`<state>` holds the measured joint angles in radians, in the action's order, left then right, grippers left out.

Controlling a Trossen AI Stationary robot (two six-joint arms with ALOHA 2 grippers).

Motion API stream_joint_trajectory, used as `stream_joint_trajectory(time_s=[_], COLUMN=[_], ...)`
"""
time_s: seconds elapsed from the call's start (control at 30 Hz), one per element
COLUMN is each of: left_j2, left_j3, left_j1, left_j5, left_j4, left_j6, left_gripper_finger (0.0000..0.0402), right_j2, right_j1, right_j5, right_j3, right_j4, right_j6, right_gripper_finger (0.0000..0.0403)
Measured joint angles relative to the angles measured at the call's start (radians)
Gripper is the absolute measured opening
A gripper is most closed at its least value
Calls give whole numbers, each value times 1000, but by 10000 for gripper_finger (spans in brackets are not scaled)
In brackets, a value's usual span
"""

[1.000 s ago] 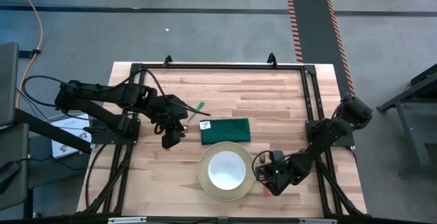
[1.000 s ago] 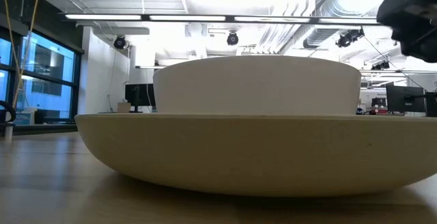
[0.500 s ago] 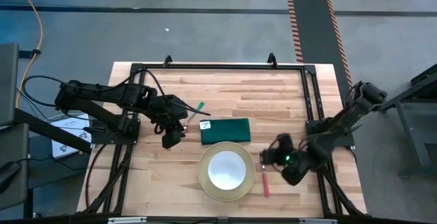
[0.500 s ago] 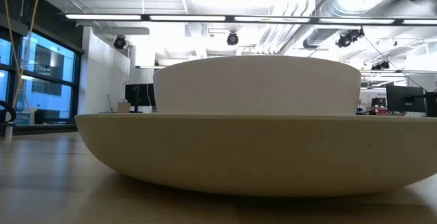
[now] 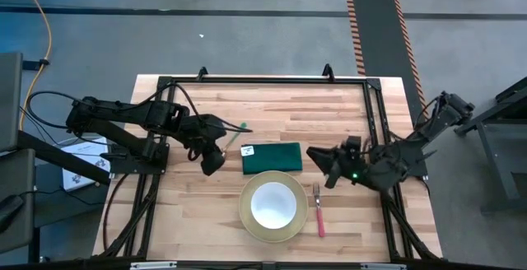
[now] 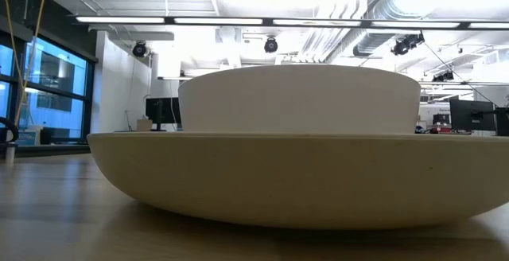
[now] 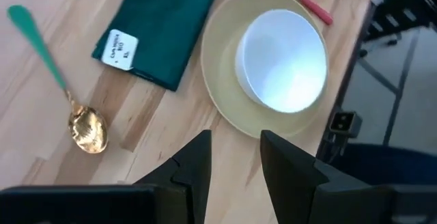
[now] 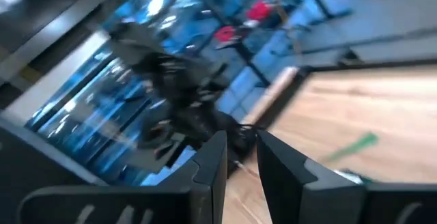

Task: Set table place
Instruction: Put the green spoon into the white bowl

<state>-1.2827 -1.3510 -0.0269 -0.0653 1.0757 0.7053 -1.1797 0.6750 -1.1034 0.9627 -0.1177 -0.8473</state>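
Right gripper point(image 5: 317, 156) has lifted clear of the fork point(image 5: 318, 210), now lying just right of the plate point(image 5: 251, 225) (bowl point(image 5: 272, 205) on it). Fingers empty, slightly parted. Left gripper point(image 7: 233, 157) hovers open; spoon point(image 5: 236, 131) unplaced.

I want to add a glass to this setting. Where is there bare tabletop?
Bare wooden table lies past the dark green folded napkin, towards the far frame bar. The near side is crowded: pale yellow round plate with white bowl, pink-handled fork beside it, green-handled gold spoon under the left gripper.
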Motion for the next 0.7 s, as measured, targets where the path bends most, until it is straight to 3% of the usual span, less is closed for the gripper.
stream_joint_trajectory(time_s=[0.1,0.2,0.3,0.53,0.7], left_j2=[0,-12,-24,-80,-130], left_j3=[0,0,17,122,202], left_j1=[0,6,34,125,171], left_j5=[54,150,198,192,155], left_j4=[45,149,168,118,55], left_j6=[80,152,157,45,5], left_gripper_finger=[115,115,115,115,115], right_j2=[3,12,30,37,37], right_j1=[-35,-68,-113,-213,-239], right_j5=[117,214,275,504,558], right_j3=[0,0,0,0,0], right_j4=[-144,-182,-135,-81,-51], right_j6=[213,323,318,268,237], right_gripper_finger=[71,71,71,71,71])
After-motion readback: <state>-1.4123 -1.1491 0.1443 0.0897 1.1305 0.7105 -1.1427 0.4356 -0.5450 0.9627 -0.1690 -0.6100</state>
